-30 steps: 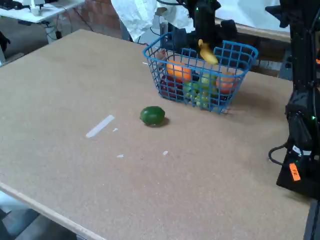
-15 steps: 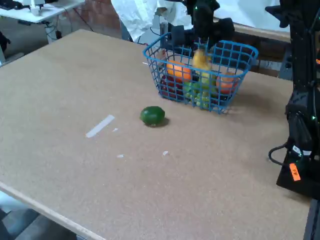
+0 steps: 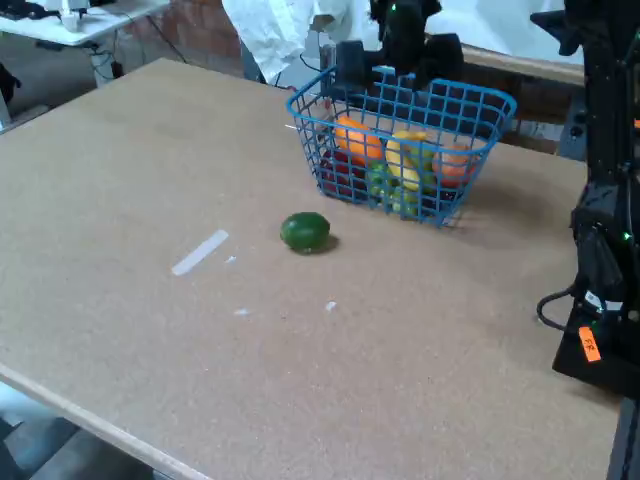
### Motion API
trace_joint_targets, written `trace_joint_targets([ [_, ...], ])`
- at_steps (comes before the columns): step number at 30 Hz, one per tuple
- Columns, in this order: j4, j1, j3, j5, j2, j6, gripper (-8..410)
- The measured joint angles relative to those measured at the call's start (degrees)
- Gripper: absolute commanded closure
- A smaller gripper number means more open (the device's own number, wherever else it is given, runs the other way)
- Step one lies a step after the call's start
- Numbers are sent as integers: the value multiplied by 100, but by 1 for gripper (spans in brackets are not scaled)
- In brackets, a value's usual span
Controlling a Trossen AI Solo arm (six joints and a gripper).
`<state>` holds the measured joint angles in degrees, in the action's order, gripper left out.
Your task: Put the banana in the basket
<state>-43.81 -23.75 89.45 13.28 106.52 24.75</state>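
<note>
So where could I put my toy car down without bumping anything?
Lots of bare table sits in front of the lime and to the right of the whitish strip. The far left corner, left of the basket, is bare too. The basket is crowded: the banana lies on other fruit, and the gripper hangs above it.

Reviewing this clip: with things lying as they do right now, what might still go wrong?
1. The banana lies on top of a pile of other fruit in the basket, so it might roll or shift.
2. The pincer hangs close above the basket's back rim; a careless retreat might snag the wire and drag the basket.
3. The lime sits loose on the table and may roll if bumped.
</note>
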Motion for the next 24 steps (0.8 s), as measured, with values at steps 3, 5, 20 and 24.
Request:
trace_joint_targets([
  [3,83,-2,0,-170,-186,-94,64],
  [5,105,-2,0,-195,-321,-177,64],
  [20,151,-2,0,-212,-1453,-240,64],
  [24,164,-2,0,-210,-1480,-236,64],
])
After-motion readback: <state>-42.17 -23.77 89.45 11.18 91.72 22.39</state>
